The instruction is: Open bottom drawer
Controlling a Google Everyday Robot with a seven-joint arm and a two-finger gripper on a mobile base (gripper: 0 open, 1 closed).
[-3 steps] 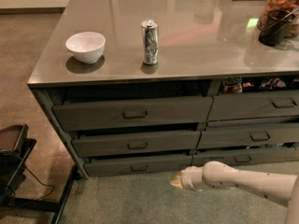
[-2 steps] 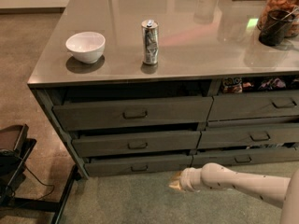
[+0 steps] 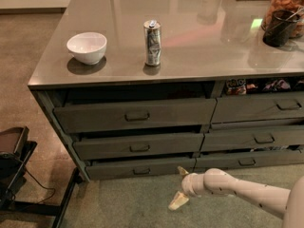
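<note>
Reaching for the bottom drawer (image 3: pixel 114 169), not on it yet

Gripper (image 3: pixel 179 186) hangs low and near, jaws spread and empty, just right of the left stack's lowest front. My guess for next: slide left onto the loop handle (image 3: pixel 141 171), clamp, pull.

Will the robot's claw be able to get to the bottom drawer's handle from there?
Probably yes. The claw sits open and low, just right of the handle on the bottom drawer, and nothing stands between them.
</note>
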